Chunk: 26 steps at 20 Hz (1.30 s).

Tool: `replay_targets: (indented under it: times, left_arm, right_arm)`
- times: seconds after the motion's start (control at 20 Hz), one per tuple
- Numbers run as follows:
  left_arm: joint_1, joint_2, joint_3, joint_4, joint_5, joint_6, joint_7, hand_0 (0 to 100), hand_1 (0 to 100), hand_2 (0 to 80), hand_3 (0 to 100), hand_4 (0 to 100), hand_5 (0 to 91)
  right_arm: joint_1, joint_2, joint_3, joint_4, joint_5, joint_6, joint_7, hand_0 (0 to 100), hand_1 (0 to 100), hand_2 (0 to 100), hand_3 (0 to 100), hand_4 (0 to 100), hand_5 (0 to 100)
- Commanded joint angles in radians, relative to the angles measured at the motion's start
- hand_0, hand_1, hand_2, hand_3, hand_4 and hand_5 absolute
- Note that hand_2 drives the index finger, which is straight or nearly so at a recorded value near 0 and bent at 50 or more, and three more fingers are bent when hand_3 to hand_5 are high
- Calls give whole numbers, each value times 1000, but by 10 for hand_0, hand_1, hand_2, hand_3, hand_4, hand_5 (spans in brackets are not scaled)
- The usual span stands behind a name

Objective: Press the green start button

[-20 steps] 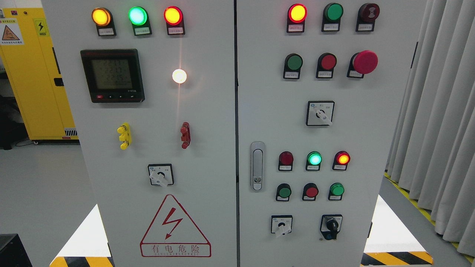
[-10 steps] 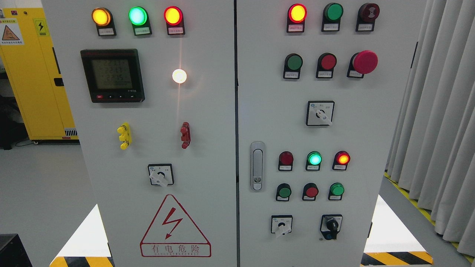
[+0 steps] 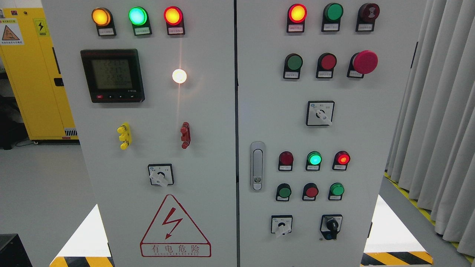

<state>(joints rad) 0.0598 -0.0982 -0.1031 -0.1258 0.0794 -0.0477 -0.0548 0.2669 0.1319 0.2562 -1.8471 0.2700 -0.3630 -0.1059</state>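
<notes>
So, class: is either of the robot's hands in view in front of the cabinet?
No, only the cabinet with its lamps and buttons shows; no hand appears.

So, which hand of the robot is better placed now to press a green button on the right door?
Probably the right, though neither hand is in view yet. The unlit green buttons all sit on the right door, right of the picture's middle, where the right arm comes in. Which one means start, the labels are too small to tell.

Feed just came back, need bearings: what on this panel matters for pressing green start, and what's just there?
Job candidates (labels unreadable): green button, green button lower left, green button lower right.
Bystanders: red mushroom button, meter, door latch, yellow cabinet.
</notes>
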Motion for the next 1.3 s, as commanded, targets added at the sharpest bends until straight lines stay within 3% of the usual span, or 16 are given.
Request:
replay_targets:
  times: [0.0, 0.55, 0.65, 0.7, 0.8, 0.95, 1.25]
  left_arm:
    - [0, 0, -1, 0, 0, 0, -5, 120, 556, 0, 0, 0, 0]
    - [0, 0, 0, 0, -1, 0, -5, 120, 556, 0, 0, 0, 0]
    - [0, 0, 0, 0, 0, 0, -5, 120, 556, 0, 0, 0, 0]
    - [0, 0, 0, 0, 0, 0, -5, 120, 556, 0, 0, 0, 0]
    - [0, 0, 0, 0, 0, 0, -5, 120, 556, 0, 0, 0, 0]
    - [0, 0, 0, 0, -1, 0, -5, 120, 556, 0, 0, 0, 0]
    - [0, 0, 0, 0, 0, 0, -5, 120, 556, 0, 0, 0, 0]
  right_arm:
    - [-2, 0, 0, -1, 0, 1, 0, 378, 610, 0, 0, 0, 0]
    - [-11, -3, -6, -4, 14, 6, 6, 372, 613, 0, 0, 4, 0]
    - [-20, -3, -8, -10, 35, 6, 9, 347, 638, 0, 17, 41, 0]
    - [-24, -2, -17, -11, 75, 7, 9, 327, 667, 0, 70, 85, 28]
    - [-41, -3, -70, -11, 214, 9, 8, 336, 695, 0, 72, 105, 56]
    - [-61, -3, -143, -7, 400, 6, 5, 376, 748, 0, 98, 225, 163]
    - [-106, -2, -189, -11, 650, 7, -1, 380, 805, 0, 318, 422, 407]
